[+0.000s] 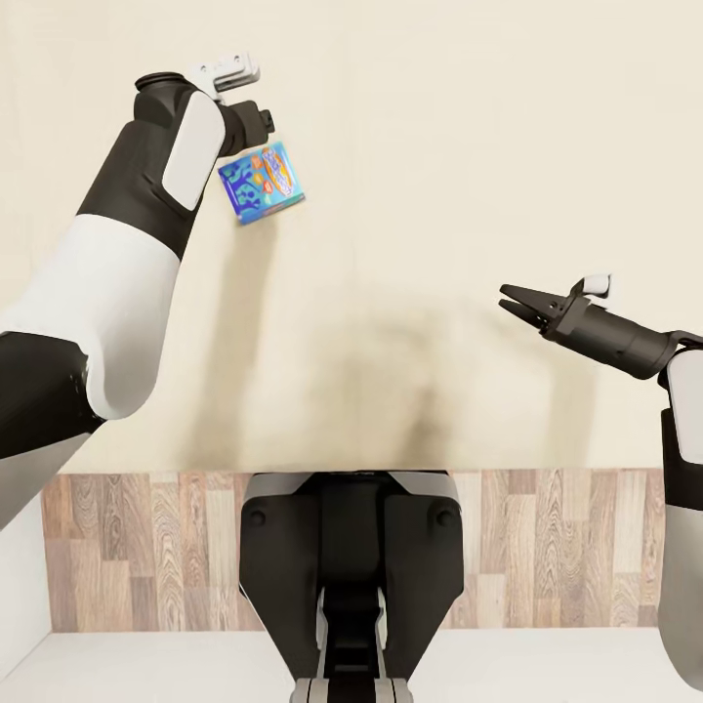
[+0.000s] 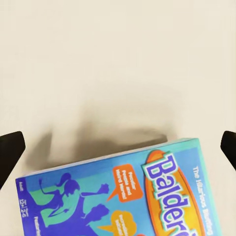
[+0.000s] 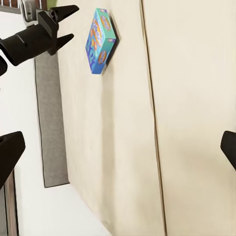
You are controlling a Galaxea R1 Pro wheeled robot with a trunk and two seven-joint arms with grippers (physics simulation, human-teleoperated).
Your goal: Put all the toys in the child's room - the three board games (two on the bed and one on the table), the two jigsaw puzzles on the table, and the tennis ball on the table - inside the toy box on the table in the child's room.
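Close to the robot is a strip of wood floor (image 1: 547, 547), then the big beige bed (image 1: 410, 195). The right gripper (image 1: 508, 299) hangs over the bed with its two fingers a little apart and nothing between them. Farther away, a blue board game (image 1: 264, 183) lies flat on the bed. The left gripper (image 2: 118, 147) is just above the box, fingers spread wide, not touching it.

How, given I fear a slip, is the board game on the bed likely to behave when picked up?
The board game looks a stiff, straight-edged box, so it probably won't flop. Its printed faces seem smooth, perhaps slippery. Flat-sided on the bed, it shouldn't roll.
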